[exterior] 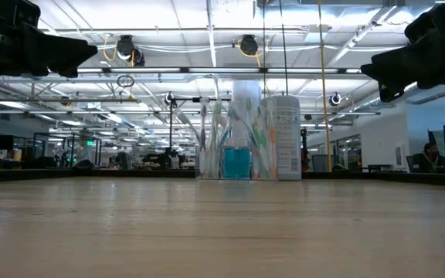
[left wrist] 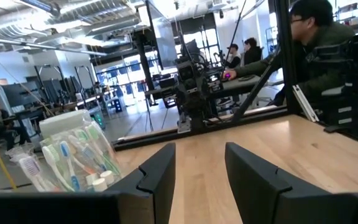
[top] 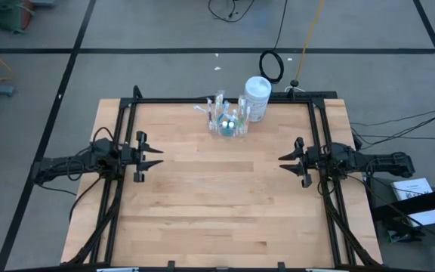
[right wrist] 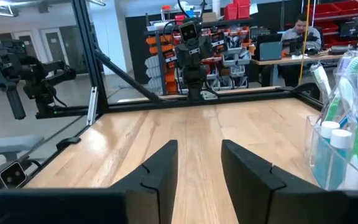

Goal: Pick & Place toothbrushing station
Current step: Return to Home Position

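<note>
The toothbrushing station, a small clear plastic cup [top: 228,124] holding several pastel toothbrushes and small blue tubes, stands on its base at the table's far middle. It also shows in the low view [exterior: 234,150], the left wrist view [left wrist: 73,158] and the right wrist view [right wrist: 344,143]. My left gripper [top: 157,157] is open and empty above the table's left side. My right gripper [top: 285,162] is open and empty above the right side. Both are well clear of the cup.
A taller white cylindrical canister [top: 257,98] stands right beside the cup toward the far right. A black frame [top: 225,99] runs along the table's far edge and sides. Bare wood [top: 225,196] lies between the grippers. People [left wrist: 316,50] sit beyond the table.
</note>
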`<state>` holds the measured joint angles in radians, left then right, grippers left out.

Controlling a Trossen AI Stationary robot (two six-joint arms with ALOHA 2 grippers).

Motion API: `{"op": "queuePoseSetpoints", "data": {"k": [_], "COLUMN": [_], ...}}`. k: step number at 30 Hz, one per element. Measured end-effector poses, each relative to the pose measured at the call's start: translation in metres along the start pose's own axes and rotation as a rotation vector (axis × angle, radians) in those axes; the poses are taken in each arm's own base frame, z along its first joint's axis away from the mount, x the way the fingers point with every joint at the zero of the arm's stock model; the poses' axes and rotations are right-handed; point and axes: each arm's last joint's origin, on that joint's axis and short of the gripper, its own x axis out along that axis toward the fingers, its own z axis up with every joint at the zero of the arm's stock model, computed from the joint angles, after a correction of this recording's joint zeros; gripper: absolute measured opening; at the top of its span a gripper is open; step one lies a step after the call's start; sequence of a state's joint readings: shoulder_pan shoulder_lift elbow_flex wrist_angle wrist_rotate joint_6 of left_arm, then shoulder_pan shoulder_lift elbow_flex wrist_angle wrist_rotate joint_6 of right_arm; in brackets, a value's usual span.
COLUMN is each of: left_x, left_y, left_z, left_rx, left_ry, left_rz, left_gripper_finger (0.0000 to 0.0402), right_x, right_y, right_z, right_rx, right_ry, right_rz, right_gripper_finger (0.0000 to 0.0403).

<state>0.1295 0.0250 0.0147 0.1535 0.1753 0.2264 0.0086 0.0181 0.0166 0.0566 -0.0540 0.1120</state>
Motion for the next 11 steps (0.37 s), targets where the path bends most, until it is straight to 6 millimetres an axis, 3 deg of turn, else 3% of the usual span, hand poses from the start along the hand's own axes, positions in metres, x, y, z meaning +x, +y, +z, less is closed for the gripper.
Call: {"op": "queuePoseSetpoints", "data": {"k": [11], "left_x": [0.0], "left_y": [0.0], "left_z": [0.0], "left_rx": [-0.004], "left_ry": [0.0], "left_rz": [0.0], "left_gripper_finger": [0.0145], "right_x": [0.0], "right_y": [0.0], "right_z": [-0.0001], "right_rx": [0.0], "right_ry": [0.001], "right_rz": [0.0], "right_gripper_finger": [0.0115]}}
